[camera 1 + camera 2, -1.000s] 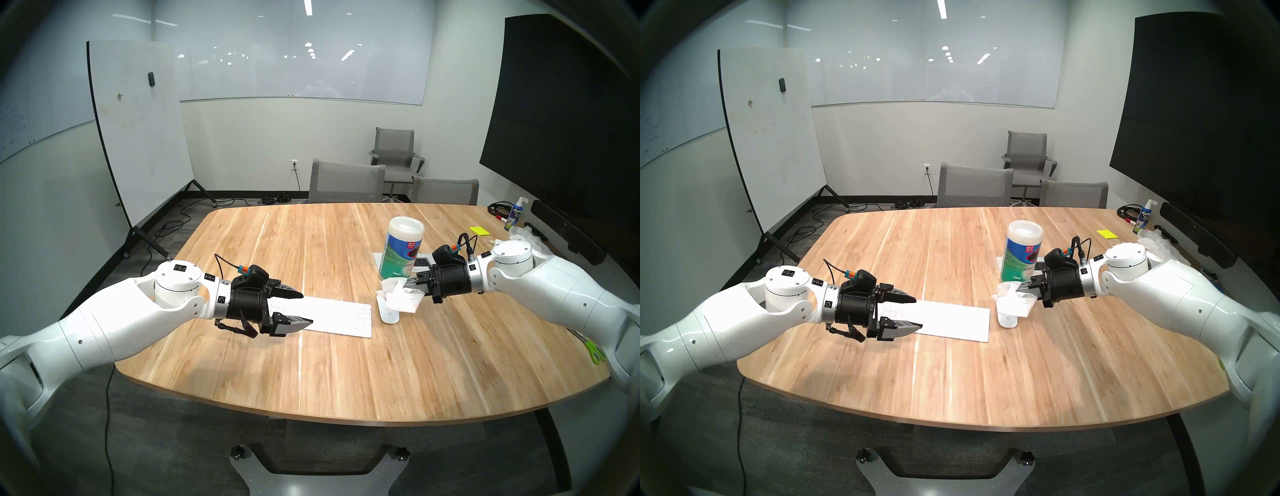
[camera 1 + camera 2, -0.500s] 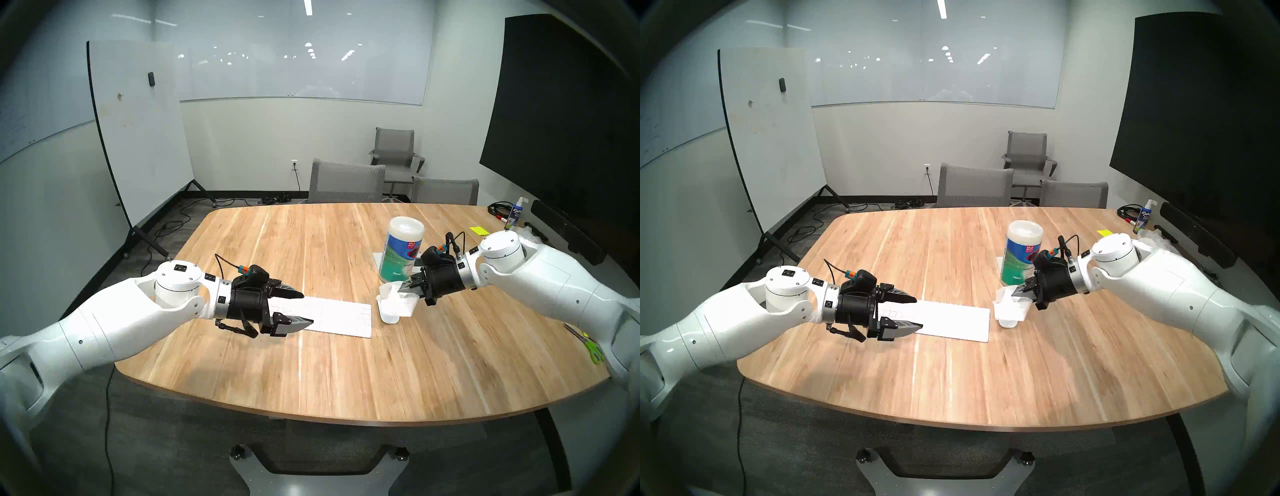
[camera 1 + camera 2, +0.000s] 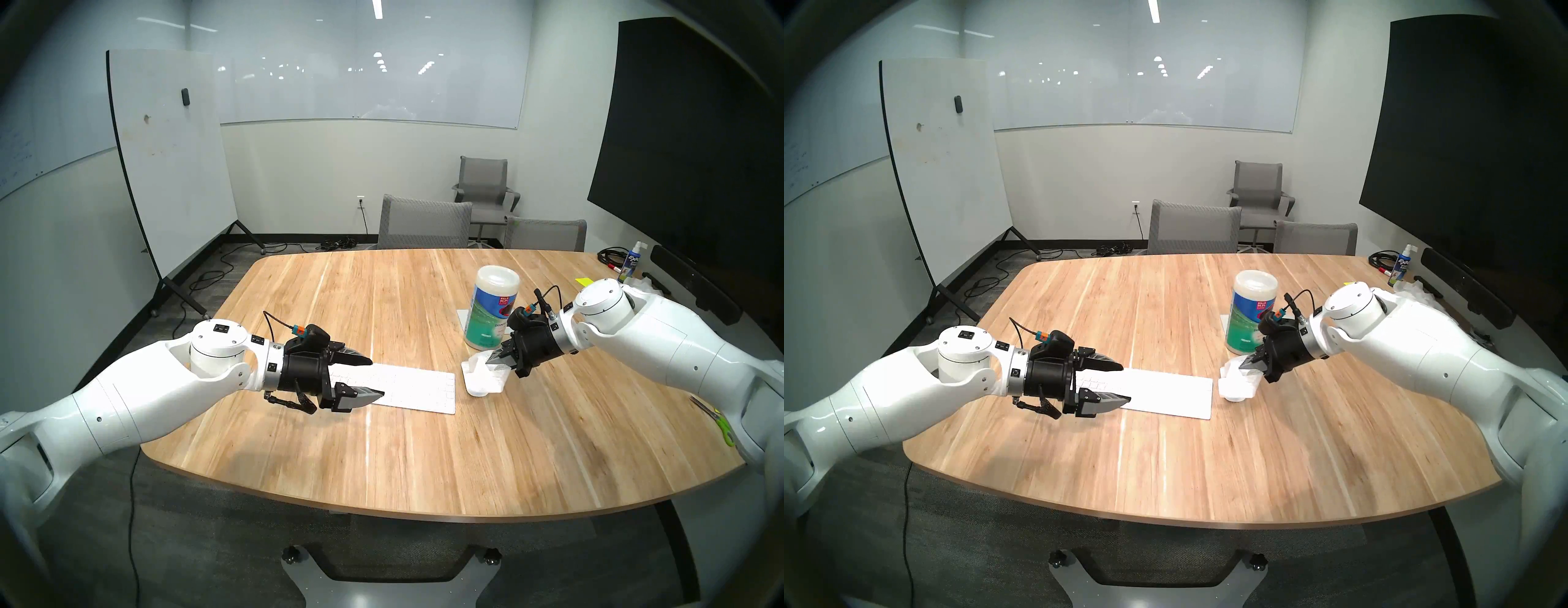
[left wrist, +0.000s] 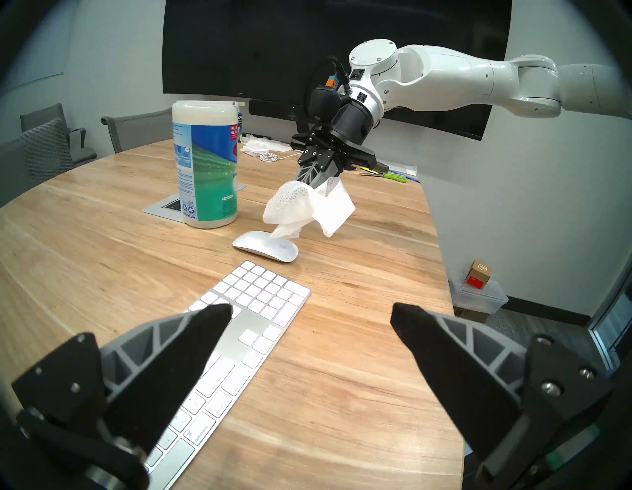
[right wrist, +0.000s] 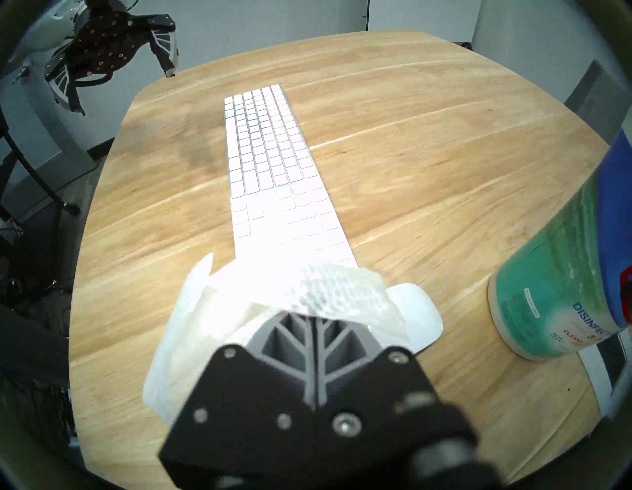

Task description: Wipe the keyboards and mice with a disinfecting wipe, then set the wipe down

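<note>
The right gripper (image 4: 319,183), its grey ribbed fingers pressed together, pinches a thin, rumpled white wipe with a faint quilted texture (image 4: 307,208), whose lowest fold touches the top of the small glossy white oval mouse (image 4: 265,250) lying on the pale wooden table (image 3: 424,458). That mouse sits just off the number-pad end of the slim white keyboard (image 3: 407,388) (in front of the tall canister with the green-blue label (image 3: 490,312)). The left gripper (image 3: 373,378) hovers above the keyboard's other end with its black-tipped fingers spread wide and nothing between them.
</note>
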Action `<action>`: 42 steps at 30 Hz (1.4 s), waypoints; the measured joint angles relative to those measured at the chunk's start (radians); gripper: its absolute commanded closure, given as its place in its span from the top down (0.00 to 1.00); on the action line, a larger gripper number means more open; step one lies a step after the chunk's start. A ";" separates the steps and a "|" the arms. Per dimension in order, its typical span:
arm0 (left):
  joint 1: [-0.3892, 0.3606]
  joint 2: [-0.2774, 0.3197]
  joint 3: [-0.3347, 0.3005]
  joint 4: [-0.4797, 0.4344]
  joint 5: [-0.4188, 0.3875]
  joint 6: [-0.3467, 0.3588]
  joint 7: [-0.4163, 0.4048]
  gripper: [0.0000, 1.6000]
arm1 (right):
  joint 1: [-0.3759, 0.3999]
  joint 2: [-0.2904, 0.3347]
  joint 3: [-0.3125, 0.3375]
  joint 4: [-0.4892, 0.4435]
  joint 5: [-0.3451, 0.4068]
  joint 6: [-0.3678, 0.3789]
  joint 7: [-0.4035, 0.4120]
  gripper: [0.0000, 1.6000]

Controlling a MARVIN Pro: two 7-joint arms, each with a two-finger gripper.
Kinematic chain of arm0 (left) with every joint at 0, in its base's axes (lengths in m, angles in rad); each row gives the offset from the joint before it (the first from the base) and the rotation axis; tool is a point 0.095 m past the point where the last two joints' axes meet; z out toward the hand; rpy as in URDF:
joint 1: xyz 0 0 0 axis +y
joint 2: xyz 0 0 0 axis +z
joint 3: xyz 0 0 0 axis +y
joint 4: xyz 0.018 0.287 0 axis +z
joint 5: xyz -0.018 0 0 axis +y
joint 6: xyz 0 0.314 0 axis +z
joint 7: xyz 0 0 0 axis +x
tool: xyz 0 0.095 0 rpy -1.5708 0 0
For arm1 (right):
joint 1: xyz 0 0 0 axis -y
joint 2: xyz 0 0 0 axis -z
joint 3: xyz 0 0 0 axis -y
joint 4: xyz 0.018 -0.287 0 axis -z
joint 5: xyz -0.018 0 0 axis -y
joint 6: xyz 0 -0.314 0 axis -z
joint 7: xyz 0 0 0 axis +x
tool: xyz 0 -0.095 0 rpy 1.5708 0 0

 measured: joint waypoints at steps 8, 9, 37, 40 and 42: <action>0.000 0.000 0.000 0.000 0.000 0.000 0.001 1.00 | 0.024 -0.065 -0.031 0.115 -0.084 -0.010 0.034 0.00; 0.000 0.000 0.000 0.000 0.000 0.000 0.001 1.00 | 0.029 -0.078 -0.039 0.132 -0.100 -0.013 0.043 0.00; 0.000 -0.001 0.000 0.000 -0.001 -0.001 0.001 1.00 | 0.044 -0.172 -0.056 0.246 -0.162 -0.037 0.112 0.00; 0.000 -0.001 0.000 0.000 -0.001 -0.001 0.001 1.00 | 0.043 -0.182 -0.056 0.263 -0.162 -0.040 0.113 0.00; 0.000 -0.001 0.000 0.000 -0.001 -0.001 0.002 1.00 | 0.041 -0.189 -0.057 0.278 -0.163 -0.042 0.113 0.00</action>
